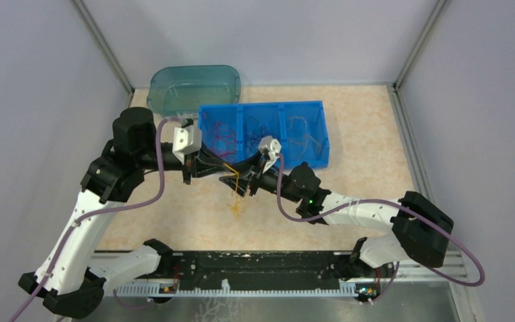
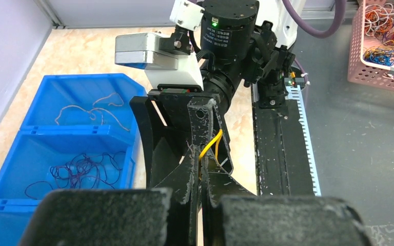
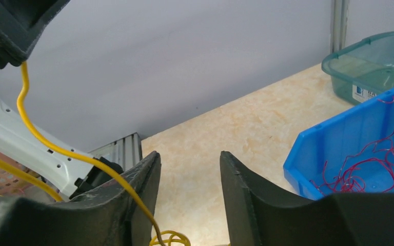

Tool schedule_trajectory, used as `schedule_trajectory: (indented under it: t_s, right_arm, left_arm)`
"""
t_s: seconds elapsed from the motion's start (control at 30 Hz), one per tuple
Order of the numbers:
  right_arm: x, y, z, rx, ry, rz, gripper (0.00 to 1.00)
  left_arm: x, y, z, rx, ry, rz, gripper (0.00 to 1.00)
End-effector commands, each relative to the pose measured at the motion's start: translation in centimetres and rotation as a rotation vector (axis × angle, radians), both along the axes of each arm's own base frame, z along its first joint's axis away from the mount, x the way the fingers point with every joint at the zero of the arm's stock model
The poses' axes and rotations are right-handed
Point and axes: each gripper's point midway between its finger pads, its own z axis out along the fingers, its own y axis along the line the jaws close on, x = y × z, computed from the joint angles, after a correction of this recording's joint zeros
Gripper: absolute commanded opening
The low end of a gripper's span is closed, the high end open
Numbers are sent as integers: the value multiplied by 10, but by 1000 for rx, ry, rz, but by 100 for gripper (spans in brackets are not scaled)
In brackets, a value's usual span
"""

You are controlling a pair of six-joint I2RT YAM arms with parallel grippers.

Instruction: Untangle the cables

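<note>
Teal see-through tub sits at the back left of the counter, just behind the blue bin, with a label on its wall. The bin has three compartments. The left one holds thin red wires in a loose tangle, the middle one dark purple wires, and the right one a few pale strands.

In front of the bin my two arms meet over the counter. The left gripper is closed tight, pinching a yellow cable. From those jaws the cable runs across to the right gripper, slides along the inner edge of one finger and drops to a small yellow-orange clump lying on the counter just below both grippers. The right gripper's jaws stand about half apart, with bare counter showing between them. The cable passes through that gap and is not clamped.

Far right in the left wrist view, a pink mesh basket sits on the grey surface past the rail. It holds mixed bundles of coloured wires in red, yellow, purple and blue.
</note>
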Motion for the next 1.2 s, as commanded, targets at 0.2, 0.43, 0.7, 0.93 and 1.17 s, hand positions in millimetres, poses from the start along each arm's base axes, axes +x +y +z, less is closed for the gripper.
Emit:
schedule_trajectory:
  t_s: [0.2, 0.43, 0.7, 0.93, 1.17]
  right_arm:
    - [17, -46, -21, -10, 18, -209, 64]
    - [23, -86, -28, -31, 10, -307, 68]
    - [-10, -94, -6, 26, -26, -169, 77]
    - [-10, -93, -10, 1, 1, -145, 75]
    - [-11, -77, -35, -43, 42, -90, 73]
  left_arm:
    - [-6, 9, 38, -12, -149, 7, 0]
    - [-11, 12, 48, -22, -157, 10, 0]
    - [-5, 14, 46, 5, -200, 27, 0]
    - [-4, 13, 50, 0, -209, 25, 0]
    - [-5, 13, 66, -22, -222, 25, 0]
